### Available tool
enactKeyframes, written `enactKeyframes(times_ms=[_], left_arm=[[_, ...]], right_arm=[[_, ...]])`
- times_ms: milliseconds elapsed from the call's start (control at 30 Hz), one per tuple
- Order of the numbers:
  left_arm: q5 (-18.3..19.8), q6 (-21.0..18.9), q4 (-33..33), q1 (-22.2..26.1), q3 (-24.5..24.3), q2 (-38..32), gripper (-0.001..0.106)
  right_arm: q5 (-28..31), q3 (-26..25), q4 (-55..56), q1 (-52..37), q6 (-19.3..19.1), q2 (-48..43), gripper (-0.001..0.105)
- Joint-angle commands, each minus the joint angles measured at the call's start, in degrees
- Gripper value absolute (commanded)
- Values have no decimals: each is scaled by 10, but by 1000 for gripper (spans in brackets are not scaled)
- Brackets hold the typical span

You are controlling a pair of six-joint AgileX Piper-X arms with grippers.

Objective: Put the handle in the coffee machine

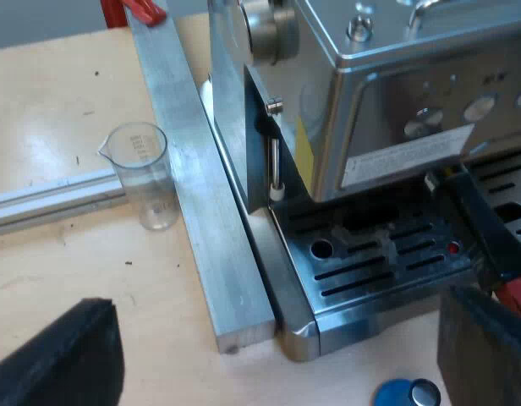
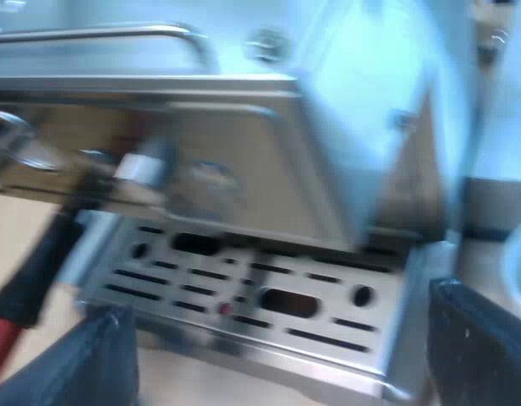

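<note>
Beige table, 1 espresso mach., 1 meas. glass, 1 tamper, 1 handle

I can read no word or number anywhere. The white label on the espresso machine carries lines of print too small for me to make out, and the measuring glass bears faint graduation marks whose figures I cannot read.

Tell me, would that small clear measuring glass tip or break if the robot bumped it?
Probably tips easily: the measuring glass stands upright, tall and narrow. Its clear, smooth wall looks slippery and possibly fragile. It seems empty, so likely light enough to slide when nudged.
</note>
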Motion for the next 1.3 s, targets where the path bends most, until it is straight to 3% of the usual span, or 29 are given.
enactKeyframes(times_ms=[33,433,1100,1167,1300], left_arm=[[1,0,8,0,-4,-9,77],[-13,0,10,0,-4,-66,77],[-13,0,14,0,16,-259,77],[-13,0,16,0,35,-324,77],[-13,0,18,0,48,-370,77]], right_arm=[[-19,-6,32,-42,-33,-15,71],[-27,-6,142,-135,-112,-69,71],[77,-1,162,-135,-136,-278,71],[87,-1,162,-135,-136,-304,71],[87,-1,162,-135,-137,-343,71]])
